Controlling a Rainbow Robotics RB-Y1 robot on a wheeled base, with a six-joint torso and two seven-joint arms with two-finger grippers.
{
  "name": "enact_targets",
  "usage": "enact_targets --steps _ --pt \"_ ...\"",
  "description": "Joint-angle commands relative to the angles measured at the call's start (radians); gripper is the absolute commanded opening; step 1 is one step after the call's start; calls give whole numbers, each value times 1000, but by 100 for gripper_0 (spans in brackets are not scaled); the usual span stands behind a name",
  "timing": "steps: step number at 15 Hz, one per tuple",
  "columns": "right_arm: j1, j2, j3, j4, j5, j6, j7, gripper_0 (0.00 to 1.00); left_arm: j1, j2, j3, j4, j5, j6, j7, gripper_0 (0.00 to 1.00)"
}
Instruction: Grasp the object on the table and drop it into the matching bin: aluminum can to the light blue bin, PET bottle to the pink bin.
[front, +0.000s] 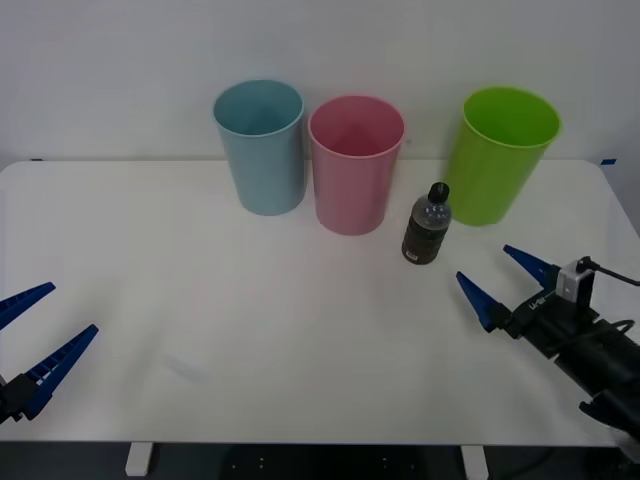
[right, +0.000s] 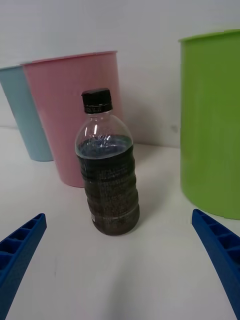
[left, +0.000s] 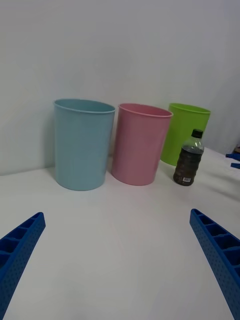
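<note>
Front view shows the bottle (front: 426, 224) upright on the table (front: 250, 330), between the pink bin (front: 355, 165) and green bin (front: 498, 155), with the blue bin (front: 260, 146) beyond, the right gripper (front: 505, 276) near it spread wide, the left gripper (front: 35, 335) parked open at the table's near left edge.

PET bottle (front: 426, 224) upright (black-capped) beside pink bin (front: 355, 165)

No readable text — bottle (right: 107, 180) label illegible.
</note>
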Motion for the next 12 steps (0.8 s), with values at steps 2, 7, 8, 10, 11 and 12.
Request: enact_targets --steps 2,7,8,10,11,12 --pt "-73 23 2 81 35 5 17 100 0 0 0 0 0 0 0 100" --pt "-122 60 0 100 84 54 32 100 0 0 0 0 0 0 0 100" --pt "-142 63 -2 123 88 56 33 100 0 0 0 0 0 0 0 100" --pt "-188 64 -2 190 92 56 44 100 0 0 0 0 0 0 0 100" --pt "-211 64 -2 221 92 59 52 100 0 0 0 0 0 0 0 100" --pt "-228 64 -2 239 95 65 59 100 0 0 0 0 0 0 0 100"
